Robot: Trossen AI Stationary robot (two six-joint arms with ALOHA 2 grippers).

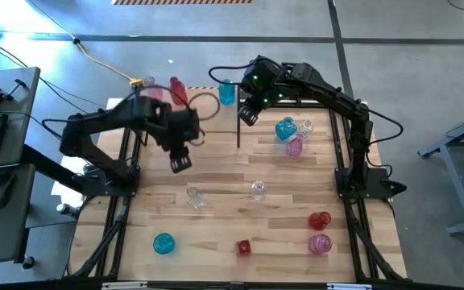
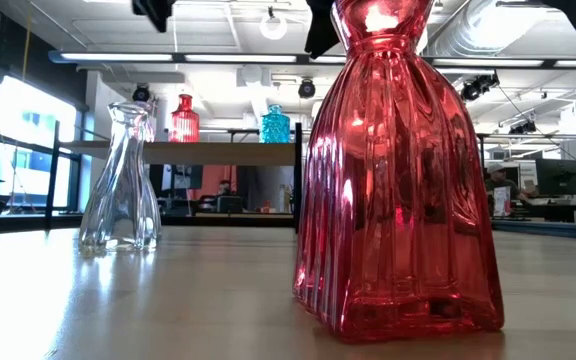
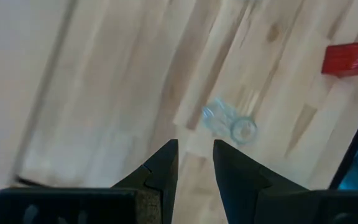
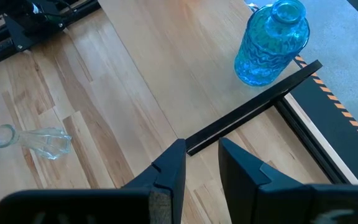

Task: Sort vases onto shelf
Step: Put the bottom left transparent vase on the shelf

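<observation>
My left tool (image 1: pixel 180 163) hangs above the table (image 1: pixel 224 217) just off the front edge of the shelf (image 1: pixel 208 129), its two fingers drawn near each other with a narrow gap and nothing between them. I am lowering it, I judge, because the clear vase (image 3: pixel 229 121) lying on its side on the planks sits right ahead of it and looks like the next pick. My right tool (image 4: pixel 197 163) is likewise nearly closed and empty, poised over the shelf's right edge, near the blue vase (image 4: pixel 271 43) that stands upright on the shelf. A red vase (image 1: pixel 176 90) stands farther left on the shelf. The rest are still scattered on the table: a blue, clear and pink cluster (image 1: pixel 292 134) at the right, and others, red, pink and blue, toward the near edge.
</observation>
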